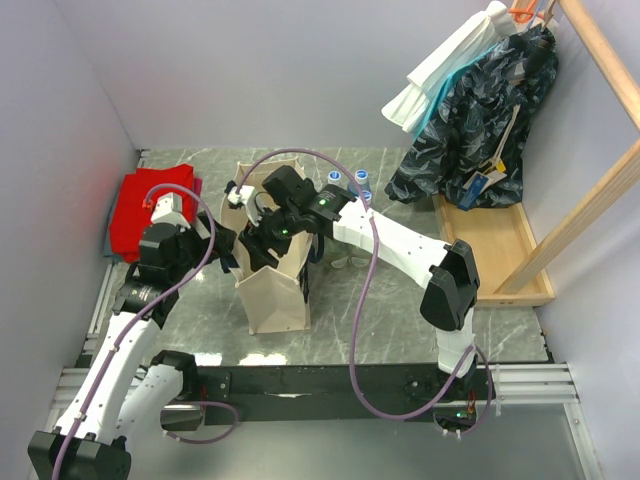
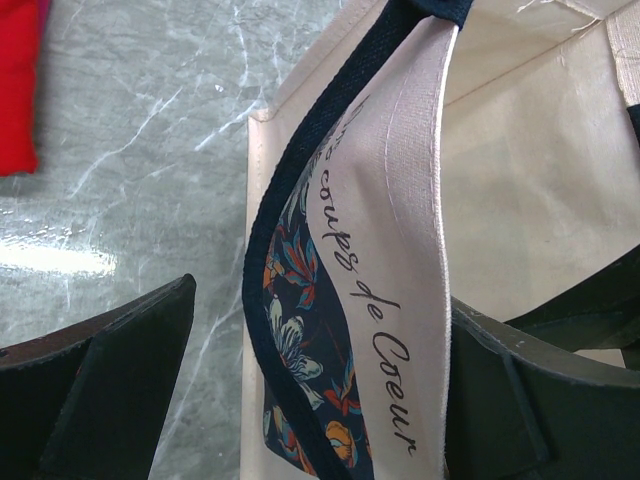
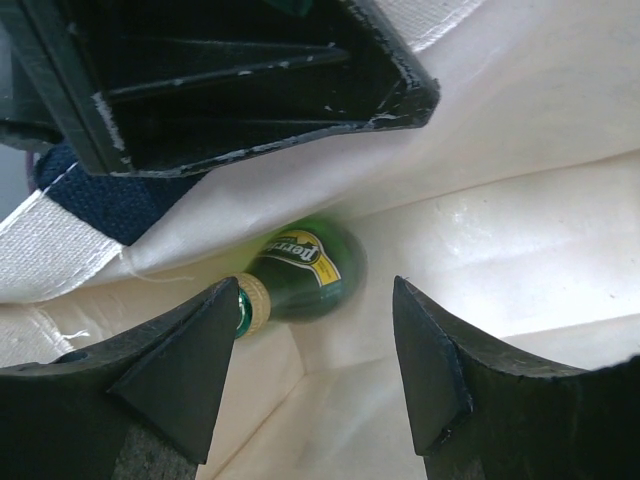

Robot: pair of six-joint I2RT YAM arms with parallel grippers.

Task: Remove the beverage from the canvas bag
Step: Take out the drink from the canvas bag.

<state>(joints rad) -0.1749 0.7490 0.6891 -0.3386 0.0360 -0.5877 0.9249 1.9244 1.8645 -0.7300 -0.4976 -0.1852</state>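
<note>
Two grippers meet at the canvas bag (image 1: 272, 290) in the overhead view; the left gripper (image 1: 226, 244) sits at the bag's rim on its own side, and the right gripper (image 1: 262, 232) dips into the open mouth just across that rim from its partner; a red cloth (image 1: 150, 208) lies behind the left gripper, well apart from both; a few water bottles (image 1: 350, 182) stand beyond the right gripper, outside the bag; what is inside the bag cannot be seen from up here.

From the left wrist, the jaws stand wide and straddle the bag's side wall and its navy strap (image 2: 290, 200); one finger (image 2: 520, 390) lies against the inner face of the canvas; the other is outside, with a sliver of tabletop (image 2: 150, 150) showing between it and the strap, so nothing looks pinched; my guess is that it is there to prop the mouth open and stop the bag toppling while the other gripper reaches in.

From the right wrist, the jaws are parted with nothing between them; the green bottle (image 3: 300, 275) rests at the bottom of the bag, straight ahead of the fingertips and deeper, leaning or lying flat, I cannot tell which; its gold-banded neck points toward one finger (image 3: 170, 380); a finger of the left gripper (image 3: 250, 80) shows above, against the wall; the next move probably calls for a deeper reach and a close around the bottle's body, since the canvas crowds in on both sides.
</note>
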